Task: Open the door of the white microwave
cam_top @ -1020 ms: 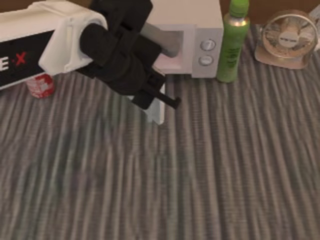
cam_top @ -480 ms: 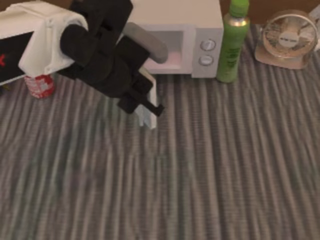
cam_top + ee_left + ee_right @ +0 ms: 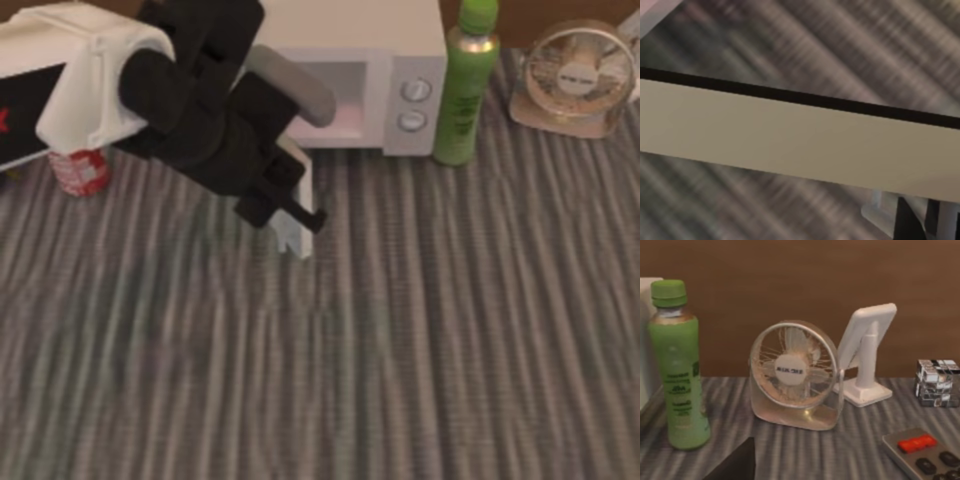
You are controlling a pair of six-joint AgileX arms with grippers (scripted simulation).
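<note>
One arm alone is at work: the left gripper [image 3: 290,208] hangs just in front of the small boxy white microwave [image 3: 385,40] at the back of the table, left of centre, while the right arm is out of the top view and only a dark fingertip of its gripper is seen, its wrist camera looking across at a green bottle [image 3: 679,371], a small round desk fan [image 3: 796,374] and a white stand [image 3: 866,356]. The flat white rectangular door [image 3: 298,195] is already swung well out from the cabinet, edge-on to the overhead camera, its long edge running from the hinge side at the microwave's left front corner forward across the striped grey tabletop [image 3: 450,330]. Its free end lies right at the dark fingertips, which appear clamped on that edge, though the contact itself is hard to read from above. The left wrist view is filled by a pale band with a dark border, most likely the door's edge seen very close. Behind the door the pale pinkish cavity [image 3: 335,105] lies exposed, and the two round silver-grey knobs [image 3: 413,104] sit on the right front. Further swing would carry the door's free end leftward and back, on the left arm's own side. A red can [image 3: 80,170] stands near the arm's white housing.
</note>
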